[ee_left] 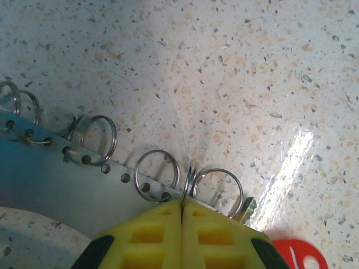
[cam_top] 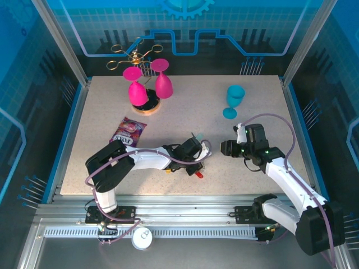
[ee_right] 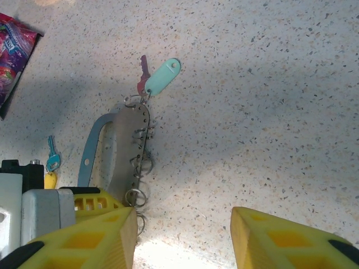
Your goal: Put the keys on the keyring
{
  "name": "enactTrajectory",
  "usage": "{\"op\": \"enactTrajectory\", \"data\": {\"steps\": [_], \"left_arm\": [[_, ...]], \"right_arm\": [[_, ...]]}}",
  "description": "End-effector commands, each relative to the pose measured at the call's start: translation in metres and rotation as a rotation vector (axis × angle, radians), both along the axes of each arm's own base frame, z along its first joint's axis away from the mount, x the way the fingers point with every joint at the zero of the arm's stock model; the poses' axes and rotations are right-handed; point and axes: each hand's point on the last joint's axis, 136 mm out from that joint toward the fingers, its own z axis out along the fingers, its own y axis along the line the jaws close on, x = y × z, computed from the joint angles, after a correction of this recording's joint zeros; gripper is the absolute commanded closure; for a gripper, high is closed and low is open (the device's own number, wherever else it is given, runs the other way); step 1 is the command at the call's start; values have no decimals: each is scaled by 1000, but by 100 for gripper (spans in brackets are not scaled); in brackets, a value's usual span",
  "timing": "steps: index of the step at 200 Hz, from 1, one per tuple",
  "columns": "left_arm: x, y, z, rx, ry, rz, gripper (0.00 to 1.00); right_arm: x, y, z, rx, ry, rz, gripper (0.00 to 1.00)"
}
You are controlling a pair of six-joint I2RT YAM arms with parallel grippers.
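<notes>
Left wrist view: left gripper (ee_left: 182, 206) clamps a split ring (ee_left: 189, 180) of the keyring (ee_left: 56, 185) at bottom centre, evidently steadying it for threading. Right gripper (ee_right: 185, 235) stands half open, empty. The teal key (ee_right: 52, 154) lies loose at its frame's left edge.

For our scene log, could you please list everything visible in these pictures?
keyring: one, silver plate with split rings, table centre.
teal key: one, teal, beside the keyring; a yellow piece next to it, unclear.
red key: one, dark red, keyring's far end.
mint tag: one, mint, same end.
red tag: one, red, keyring's near end.
snack packet: one, purple, table left.
glasses: two, pink, inverted on a gold rack, far left.
goblet: one, teal, far right.
table: one, speckled beige.
left end effector: one, yellow fingers, shut on a keyring ring.
right end effector: one, yellow fingers, open.
</notes>
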Motion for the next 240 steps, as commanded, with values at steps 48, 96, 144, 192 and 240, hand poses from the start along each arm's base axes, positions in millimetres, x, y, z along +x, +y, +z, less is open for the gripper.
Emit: {"op": "enactTrajectory", "data": {"steps": [48,96,144,192,240], "left_arm": [[-3,-16,-1,-27,34,-41,87],[1,-20,-2,-32,41,-42,77],[4,-23,-3,-33,40,-28,76],[16,-24,1,-54,-6,19,89],[23,-18,19,-126,-90,41,100]], "right_arm": [[0,-5,-1,4,15,-28,52],[-1,-6,0,6,15,-32,52],[-2,-6,0,10,16,-33,52],[-5,-7,-1,10,21,-36,52],[-7,-9,2,6,5,-32,52]]}}
